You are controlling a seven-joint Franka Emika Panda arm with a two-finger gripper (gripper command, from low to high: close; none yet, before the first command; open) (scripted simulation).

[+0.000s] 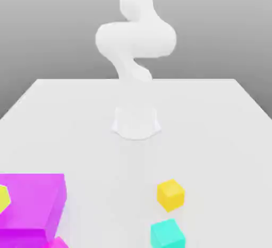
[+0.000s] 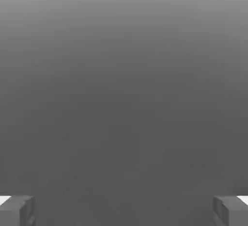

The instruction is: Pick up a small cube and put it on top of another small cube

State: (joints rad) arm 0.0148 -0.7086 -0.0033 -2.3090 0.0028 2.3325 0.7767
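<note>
The small plain teal cube sits on the white table just in front of the small yellow cube, untouched. The gripper has its fingers spread wide, holding nothing. Best descend squarely over the teal cube, avoiding the yellow one.

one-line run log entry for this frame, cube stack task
phase: pre-grasp | gripper: open, holding nothing | teal cube: on table, untouched | yellow cube: on table, apart from teal | stack: not started

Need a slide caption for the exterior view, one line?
White Panda arm raised behind a teal cube, yellow cube and large magenta block on a white table.
</note>
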